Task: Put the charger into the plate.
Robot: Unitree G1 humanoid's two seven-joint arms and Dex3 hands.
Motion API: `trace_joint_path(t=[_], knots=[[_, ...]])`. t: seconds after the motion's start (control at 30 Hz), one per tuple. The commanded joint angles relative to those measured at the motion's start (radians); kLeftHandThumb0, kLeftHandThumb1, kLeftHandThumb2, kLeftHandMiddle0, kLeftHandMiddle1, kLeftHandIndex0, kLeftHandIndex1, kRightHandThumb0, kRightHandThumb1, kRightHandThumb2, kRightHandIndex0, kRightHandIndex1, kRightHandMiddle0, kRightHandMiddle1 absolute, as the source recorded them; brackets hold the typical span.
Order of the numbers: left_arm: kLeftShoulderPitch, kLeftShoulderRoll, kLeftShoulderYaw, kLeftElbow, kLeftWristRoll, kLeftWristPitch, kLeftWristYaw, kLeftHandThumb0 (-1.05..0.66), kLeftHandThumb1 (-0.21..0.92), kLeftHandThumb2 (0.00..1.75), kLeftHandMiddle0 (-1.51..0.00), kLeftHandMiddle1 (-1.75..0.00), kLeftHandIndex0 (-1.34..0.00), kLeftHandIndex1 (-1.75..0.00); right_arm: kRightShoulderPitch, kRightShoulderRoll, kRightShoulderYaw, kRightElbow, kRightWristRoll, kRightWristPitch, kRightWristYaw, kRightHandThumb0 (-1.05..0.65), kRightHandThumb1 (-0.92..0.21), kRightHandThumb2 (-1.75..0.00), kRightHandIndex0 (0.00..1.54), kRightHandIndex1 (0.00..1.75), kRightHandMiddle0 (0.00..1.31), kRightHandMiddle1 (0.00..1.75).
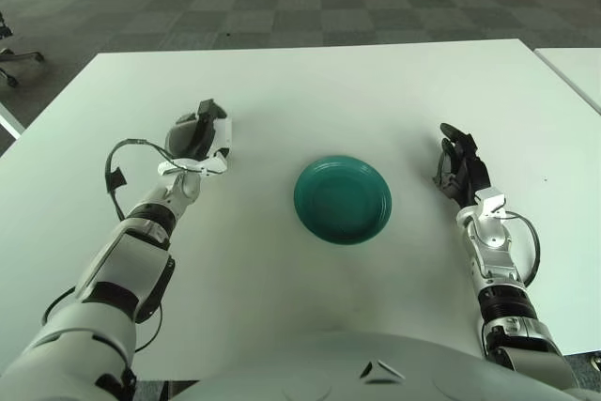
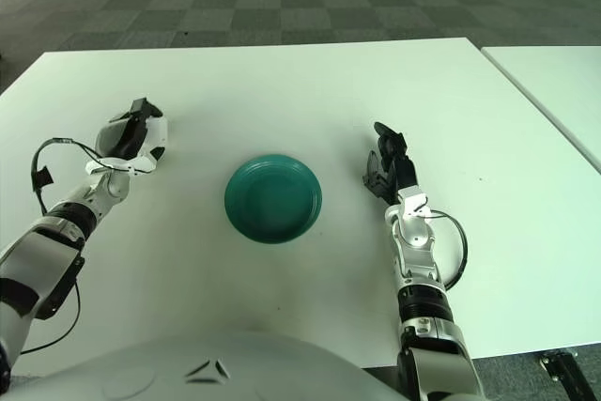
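Charger (image 1: 216, 138) clamped in left hand (image 1: 195, 141), well left of the empty plate (image 1: 343, 199); right hand (image 1: 460, 171) idles, fingers loose.

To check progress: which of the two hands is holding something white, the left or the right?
The left hand, left of the green plate, is closed around a white object, apparently the charger. The right hand, on the plate's other side, holds nothing.

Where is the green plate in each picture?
Left eye view: the green plate shows a little right of the middle, on the white table.
Right eye view: the plate shows a little left of the middle.
Shared landmark: in both it lies between the left hand and the right hand.
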Motion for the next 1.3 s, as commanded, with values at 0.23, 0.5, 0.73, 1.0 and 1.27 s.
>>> trace_joint_path(t=[0.23, 0.5, 0.73, 1.0, 1.27], knots=[[0.125, 0.037, 0.033, -0.636, 0.07, 0.001, -0.084, 0.0, 0.08, 1.58, -0.76, -1.75, -0.59, -1.72, 0.053, 0.016, 0.007, 0.065, 0.001, 0.061, 0.005, -0.9, -0.92, -0.91, 0.16, 0.0, 0.0, 0.57], [0.217, -0.038, -0.088, -0.89, 0.008, -0.034, -0.36, 0.0, 0.05, 1.61, -0.8, -1.72, -0.59, -1.74, 0.06, 0.029, 0.018, 0.056, -0.008, 0.059, -0.008, -0.9, -0.92, -0.91, 0.16, 0.0, 0.0, 0.57], [0.222, -0.077, -0.123, -0.957, -0.036, -0.025, -0.546, 0.0, 0.07, 1.6, -0.8, -1.72, -0.57, -1.75, 0.068, 0.038, 0.026, 0.045, -0.014, 0.06, -0.019, -0.9, -0.92, -0.91, 0.16, 0.0, 0.0, 0.57], [0.232, -0.128, -0.131, -0.989, -0.048, -0.028, -0.689, 0.0, 0.08, 1.6, -0.79, -1.74, -0.56, -1.75, 0.077, 0.048, 0.037, 0.03, -0.02, 0.065, -0.032, -0.9, -0.92, -0.91, 0.16, 0.0, 0.0, 0.57], [0.221, -0.142, -0.135, -0.986, -0.046, -0.008, -0.795, 0.0, 0.07, 1.61, -0.79, -1.74, -0.57, -1.75, 0.085, 0.058, 0.049, 0.017, -0.027, 0.069, -0.047, -0.9, -0.92, -0.91, 0.16, 0.0, 0.0, 0.57]])
